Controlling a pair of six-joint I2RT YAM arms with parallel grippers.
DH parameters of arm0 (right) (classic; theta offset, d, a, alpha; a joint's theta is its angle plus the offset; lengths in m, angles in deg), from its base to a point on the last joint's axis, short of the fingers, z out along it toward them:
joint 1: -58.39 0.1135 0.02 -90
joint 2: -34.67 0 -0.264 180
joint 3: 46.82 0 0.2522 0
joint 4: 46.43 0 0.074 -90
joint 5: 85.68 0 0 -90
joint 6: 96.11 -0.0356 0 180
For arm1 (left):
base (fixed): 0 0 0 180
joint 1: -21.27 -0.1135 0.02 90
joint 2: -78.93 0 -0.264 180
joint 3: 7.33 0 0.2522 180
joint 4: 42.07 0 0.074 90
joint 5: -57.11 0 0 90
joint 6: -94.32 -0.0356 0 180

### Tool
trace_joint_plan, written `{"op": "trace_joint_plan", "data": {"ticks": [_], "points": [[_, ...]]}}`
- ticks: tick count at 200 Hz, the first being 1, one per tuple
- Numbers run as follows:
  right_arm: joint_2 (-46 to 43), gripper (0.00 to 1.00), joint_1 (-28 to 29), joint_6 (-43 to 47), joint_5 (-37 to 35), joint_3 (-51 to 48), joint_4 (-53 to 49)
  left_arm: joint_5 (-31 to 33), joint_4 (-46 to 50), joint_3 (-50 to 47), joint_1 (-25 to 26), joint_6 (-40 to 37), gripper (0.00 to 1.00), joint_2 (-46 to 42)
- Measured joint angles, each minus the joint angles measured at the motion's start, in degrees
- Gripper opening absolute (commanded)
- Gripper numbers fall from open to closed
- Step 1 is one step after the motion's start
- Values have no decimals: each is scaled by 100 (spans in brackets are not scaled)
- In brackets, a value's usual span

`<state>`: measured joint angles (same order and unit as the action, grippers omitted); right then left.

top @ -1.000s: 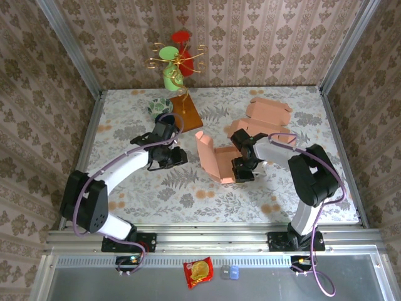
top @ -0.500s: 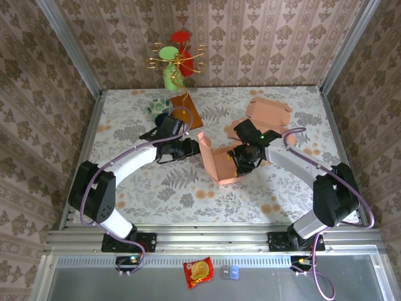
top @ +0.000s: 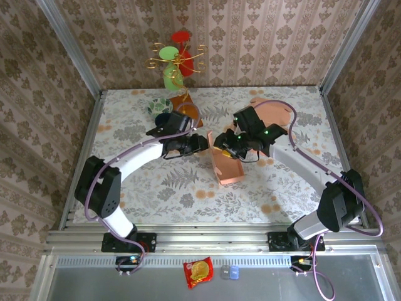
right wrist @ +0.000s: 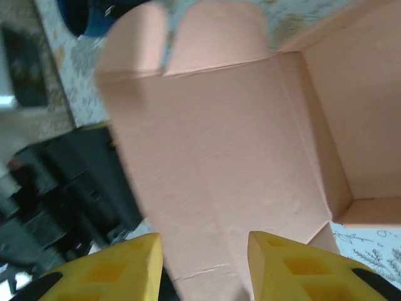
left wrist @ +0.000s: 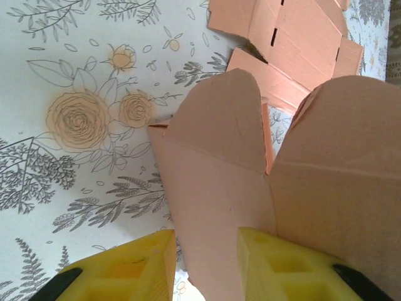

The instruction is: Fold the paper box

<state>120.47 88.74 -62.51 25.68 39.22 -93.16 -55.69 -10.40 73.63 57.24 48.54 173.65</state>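
Where the flowered tabletop (top: 150,182) meets the back wall, left of centre, stand a green vase (top: 171,78) with gold wire and red and green discs, a round patterned ball (top: 159,105) and a brown board (top: 188,114). The left arm extends from the near left corner toward the centre. The left hand (top: 200,143) sits at the left side of the paper box (top: 230,170). In the left wrist view its yellow fingers (left wrist: 125,276) stand partly apart and straddle the lower edge of one upright box panel. A sliver of tabletop shows between one finger and the cardboard, so the panel is not clamped. Whether the other finger presses on it cannot be told.

The box stands at the middle of the tabletop, between the two hands. It is open at the top, with its side walls raised and two rounded flaps on the upper edge of one wall. The right hand (top: 223,149) is over the far left part of the box, just beside the left hand. In the blurred right wrist view its yellow fingers (right wrist: 301,266) are apart, with a broad inner face of the box beyond them and nothing pinched between them. Contact with the cardboard cannot be told.

Right of the box, toward the back, a flat cardboard sheet (left wrist: 301,37) with slots lies on the tabletop. Whether it is joined to the box cannot be told.
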Motion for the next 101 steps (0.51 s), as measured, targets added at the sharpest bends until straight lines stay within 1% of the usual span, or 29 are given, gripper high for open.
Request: {"op": "trace_joint_plan", "data": {"ticks": [30,46,71,101], "points": [[46,42,9,581,186,258,-48,-15,-2,131,63,-2,31,114],[96,39,9,787,291,332,-107,-15,-4,190,81,0,31,181],[341,38,9,1016,400,457,-240,-9,4,234,103,-2,31,216],[516,32,7,1156,417,468,-354,-13,0,264,114,-2,31,219]]}}
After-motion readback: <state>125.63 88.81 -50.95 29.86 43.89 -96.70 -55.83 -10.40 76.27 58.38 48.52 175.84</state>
